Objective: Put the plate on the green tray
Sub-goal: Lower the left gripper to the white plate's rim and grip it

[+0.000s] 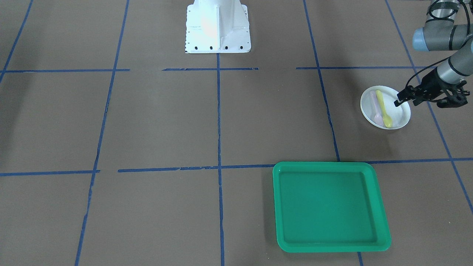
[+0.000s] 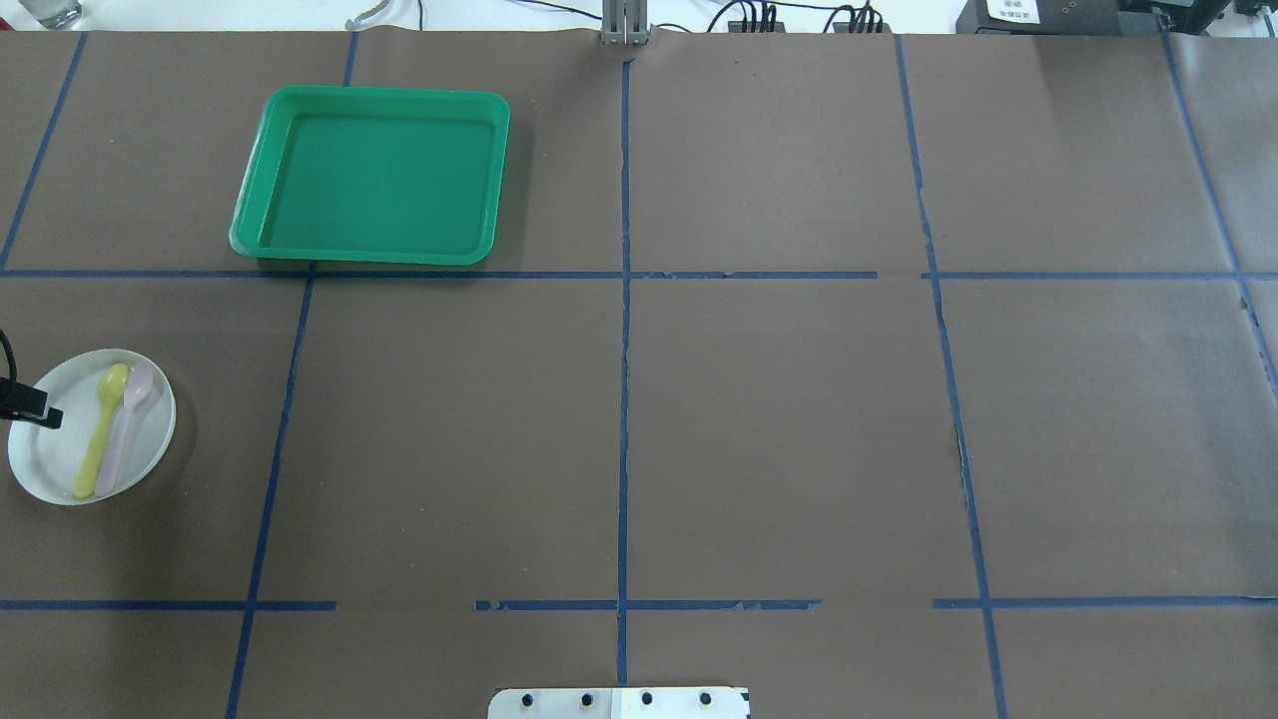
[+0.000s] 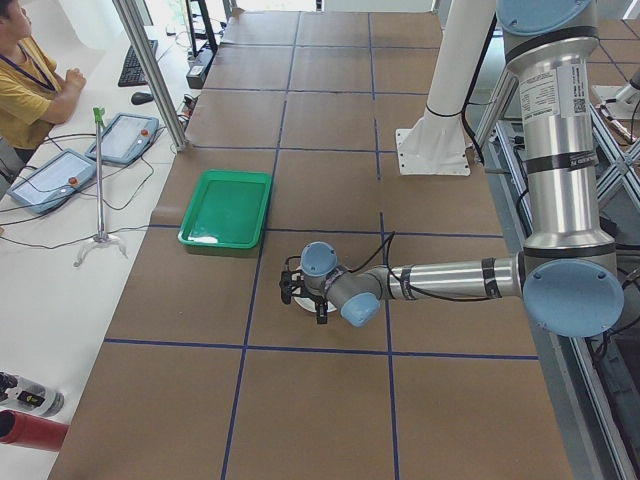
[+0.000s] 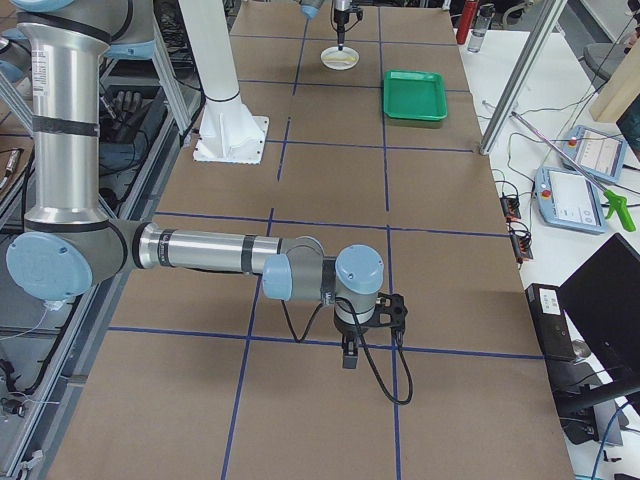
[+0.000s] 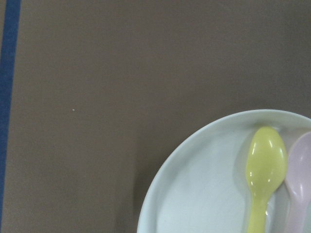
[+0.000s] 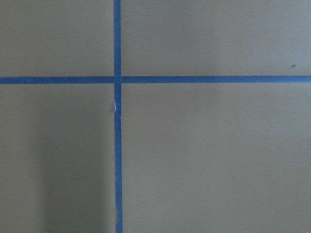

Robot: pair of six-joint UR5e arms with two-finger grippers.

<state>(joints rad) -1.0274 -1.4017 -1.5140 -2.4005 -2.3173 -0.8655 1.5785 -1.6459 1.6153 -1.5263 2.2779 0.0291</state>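
Note:
The small white plate lies on the brown table at my left side, with a yellow spoon and a pink spoon in it. My left gripper is low at the plate's rim and looks open, with one finger over the plate's inside. The left wrist view shows part of the plate and both spoon bowls. The green tray lies empty, apart from the plate, farther from the robot. My right gripper hangs low over bare table; it is open.
The robot's white base stands at the middle of the table's near edge. Blue tape lines cross the brown table. An operator sits beyond the far edge, with tablets and a thin stand there.

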